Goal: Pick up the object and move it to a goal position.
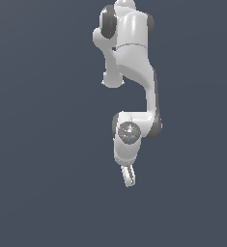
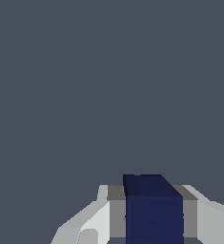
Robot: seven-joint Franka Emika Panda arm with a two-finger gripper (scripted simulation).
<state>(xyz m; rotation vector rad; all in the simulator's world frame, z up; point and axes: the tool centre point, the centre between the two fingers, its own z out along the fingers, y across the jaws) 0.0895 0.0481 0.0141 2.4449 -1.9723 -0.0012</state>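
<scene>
White and glossy, the Panda arm (image 1: 134, 72) fills the upper middle of the exterior view, folding down from its shoulder joints through a dark-banded elbow to a round wrist flange with a small marked disc on its face. Below that flange hangs the gripper (image 1: 128, 176), its fingers pointing downward and tilted slightly toward the exterior view's right; from this side they read as one narrow pale strip, so the gap between them cannot be judged here, and the cube cannot be made out between them at this size. Everything around the arm is a flat slate-grey ground (image 1: 37, 144) with no edge, seam or other item on it, and nothing lies between the gripper and that ground. In the wrist view the same grey ground (image 2: 108, 86) takes up most of the picture. Against it, the dark navy cube (image 2: 153, 209) sits squarely between the two grey finger pads (image 2: 116, 212), with a pad touching each of its side faces, one pad on either flank. The white finger bodies (image 2: 96, 219) spread outward beyond the pads. The gripper (image 2: 153, 217) is thus closed narrowly on the cube, gripping it by two opposite faces; the cube's upper face and one front face are in plain sight, unmarked
</scene>
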